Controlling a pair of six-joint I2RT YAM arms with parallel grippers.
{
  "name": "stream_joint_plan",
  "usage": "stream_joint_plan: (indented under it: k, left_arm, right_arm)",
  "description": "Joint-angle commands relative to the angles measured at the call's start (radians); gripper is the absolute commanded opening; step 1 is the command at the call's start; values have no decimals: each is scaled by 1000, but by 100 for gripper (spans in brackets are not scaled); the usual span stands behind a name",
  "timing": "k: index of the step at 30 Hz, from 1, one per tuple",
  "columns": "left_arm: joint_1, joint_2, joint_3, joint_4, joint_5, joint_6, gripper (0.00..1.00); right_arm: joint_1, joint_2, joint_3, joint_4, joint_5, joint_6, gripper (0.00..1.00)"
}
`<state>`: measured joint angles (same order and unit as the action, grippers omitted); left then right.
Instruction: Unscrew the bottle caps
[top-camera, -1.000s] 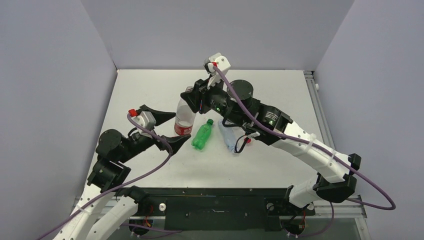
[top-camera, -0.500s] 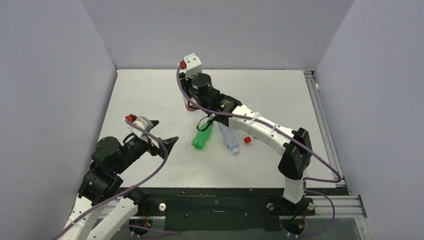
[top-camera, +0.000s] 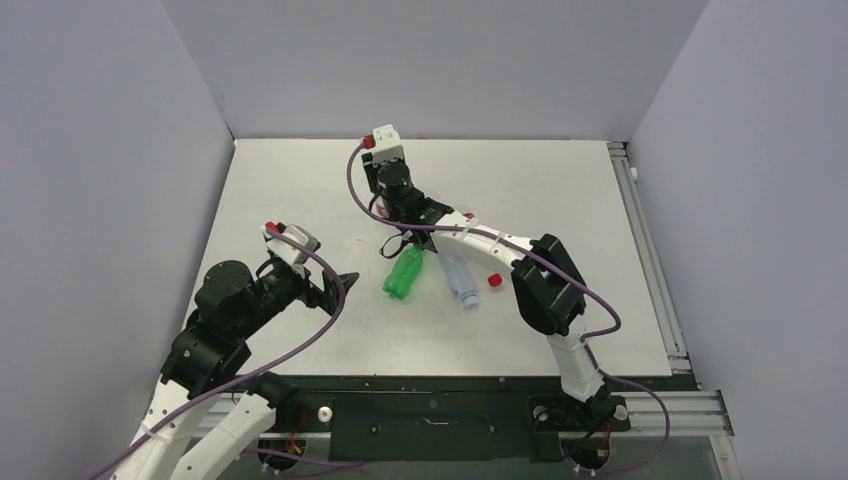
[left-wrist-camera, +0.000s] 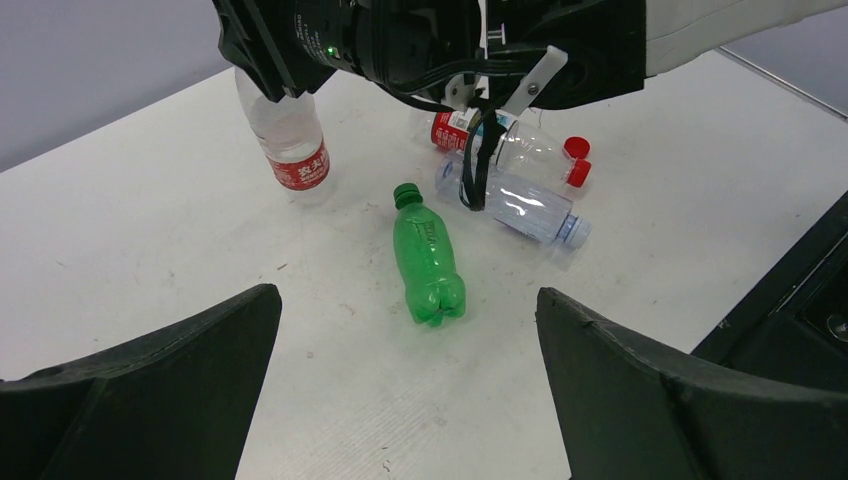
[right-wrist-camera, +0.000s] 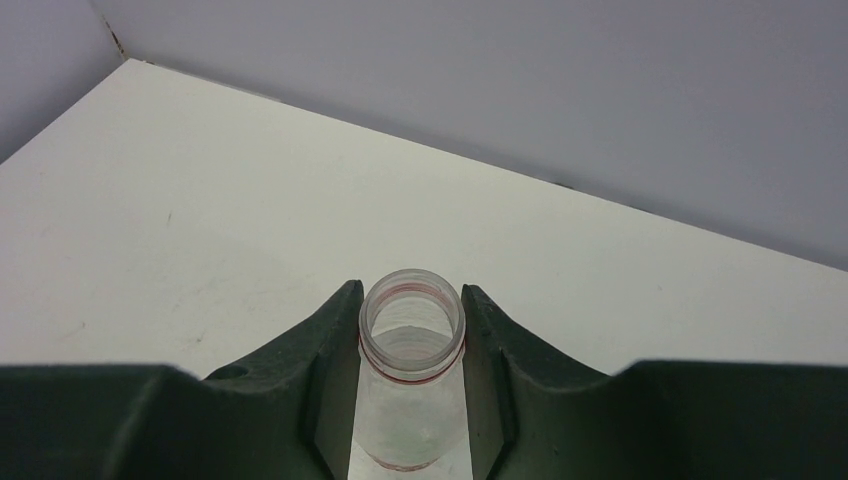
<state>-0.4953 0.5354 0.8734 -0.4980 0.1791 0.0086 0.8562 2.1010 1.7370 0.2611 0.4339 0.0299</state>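
My right gripper (right-wrist-camera: 412, 330) is shut on the open neck of an upright clear bottle (left-wrist-camera: 290, 140) with a red label; that neck bears no cap. In the top view my right arm hides this bottle. A green bottle (top-camera: 404, 273) lies on the table with its green cap (left-wrist-camera: 405, 193) on. Beside it lies a pale clear bottle (top-camera: 460, 282) with a whitish cap (left-wrist-camera: 575, 232). Behind these lies a second red-labelled bottle (left-wrist-camera: 480, 135), with two red caps (left-wrist-camera: 577, 173) at its neck end. My left gripper (top-camera: 335, 290) is open and holds nothing, short of the green bottle's base.
The white table (top-camera: 300, 200) has grey walls on three sides. My right arm (top-camera: 500, 250) stretches low across the lying bottles, its purple cable looping above them. A metal rail (top-camera: 640, 240) runs along the table's right edge.
My right arm has come down and toward the back with the upright bottle in its grip. My left gripper has drawn back from that bottle toward the near left, still open.
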Motion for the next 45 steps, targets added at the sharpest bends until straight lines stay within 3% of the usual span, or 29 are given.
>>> stream_joint_plan:
  k: [1,5,17,23,38,45]
  left_arm:
    - [3,21,56,14,-1,-2,97]
    - [3,31,52,19,13,-2,97]
    - [3,25,57,32,24,-2,97]
    - [3,19,59,33,27,-2,97]
    - [3,22,55,50,33,-1,97]
    - [3,88,29,87,10,-2,97]
  right_arm:
    - [-28,18,36,84,12,76,0]
    - [-32,3,-24,103,13,94,2]
    - [-32,-51,-106,123,2,111,55]
    - [-34,-67,-107,116,-5,113,72]
    - [-35,-171,-145,68,-12,140,80]
    - [-31,-403,-370,29,-4,261,82]
